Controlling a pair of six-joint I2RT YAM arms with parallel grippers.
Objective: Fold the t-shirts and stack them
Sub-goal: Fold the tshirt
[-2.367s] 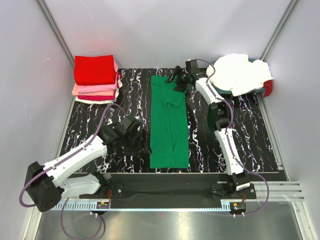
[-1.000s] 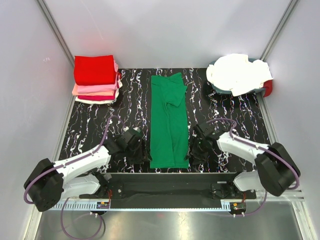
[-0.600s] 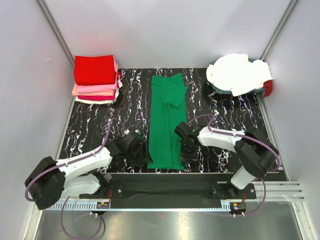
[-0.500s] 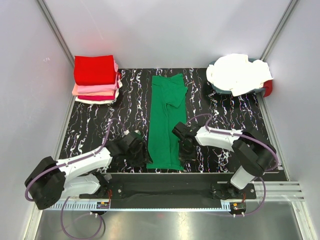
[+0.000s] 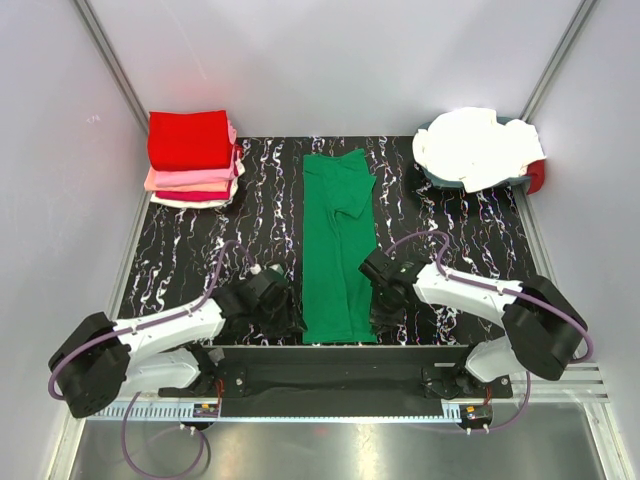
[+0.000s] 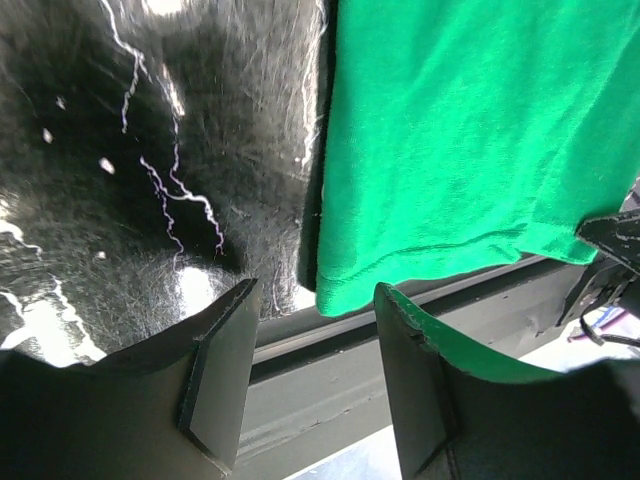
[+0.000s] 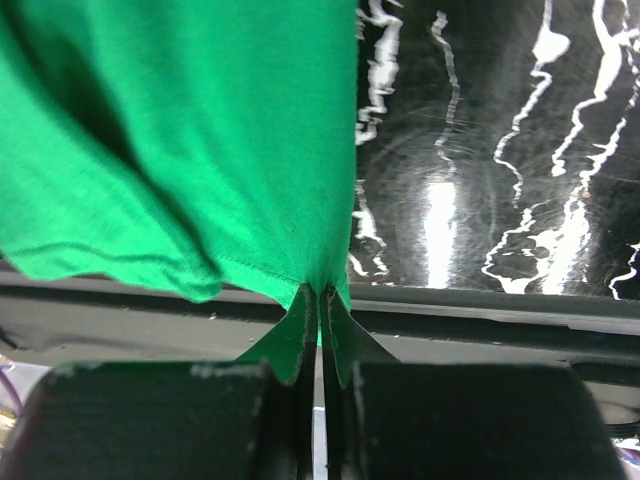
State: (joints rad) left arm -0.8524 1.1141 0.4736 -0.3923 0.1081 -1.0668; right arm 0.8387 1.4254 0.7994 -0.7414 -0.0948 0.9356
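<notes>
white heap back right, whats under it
A dark container rim and a red patch peek out beneath the white heap; whatever else lies inside is covered.

A black mat (image 5: 260, 220) with white veins covers the table (image 5: 320, 445); a dark bin (image 5: 445, 178) stands at its far right corner.

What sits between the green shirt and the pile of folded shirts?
Only bare black veined mat separates the green shirt from the folded pile, as the top view shows.
</notes>
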